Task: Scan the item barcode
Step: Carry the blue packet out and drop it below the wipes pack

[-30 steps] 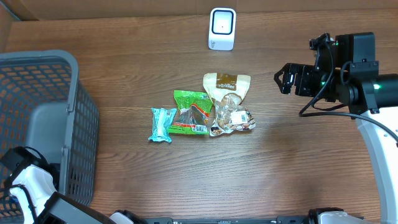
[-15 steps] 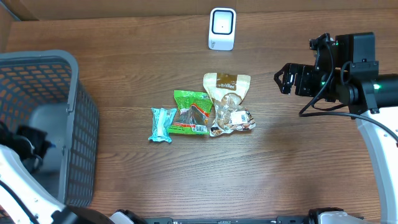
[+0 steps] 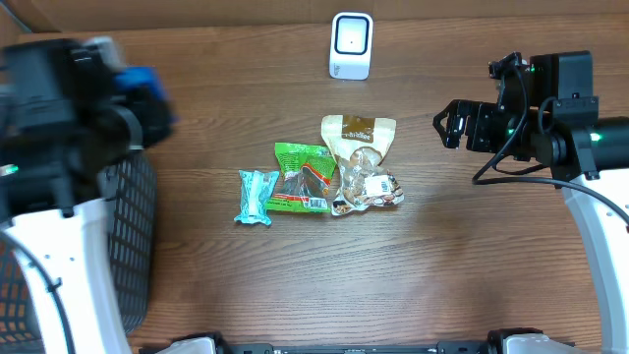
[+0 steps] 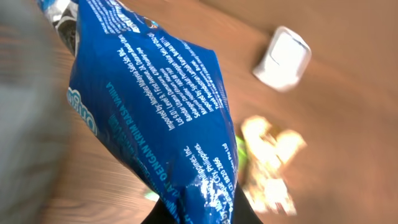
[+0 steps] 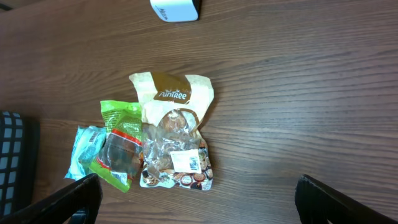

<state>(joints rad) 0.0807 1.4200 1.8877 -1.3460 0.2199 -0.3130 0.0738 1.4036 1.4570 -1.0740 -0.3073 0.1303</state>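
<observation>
My left tool (image 4: 198,213) pinches one edge of the blue packet (image 4: 149,106) and holds it in the air at the left of the worktop (image 3: 472,265), by the basket (image 3: 136,236), well apart from the white scanner (image 3: 351,45). My right tool (image 3: 450,125) stands wide and holds nothing, to the right of the snack packets (image 3: 305,177) lying mid-worktop.

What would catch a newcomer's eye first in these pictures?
The blue packet, pinched in the left tool, fills the left wrist view and shows as a blur at the overhead view's upper left. In the middle of the table lie a teal packet, a green packet and a beige packet side by side, with the white scanner beyond them near the far edge.
</observation>
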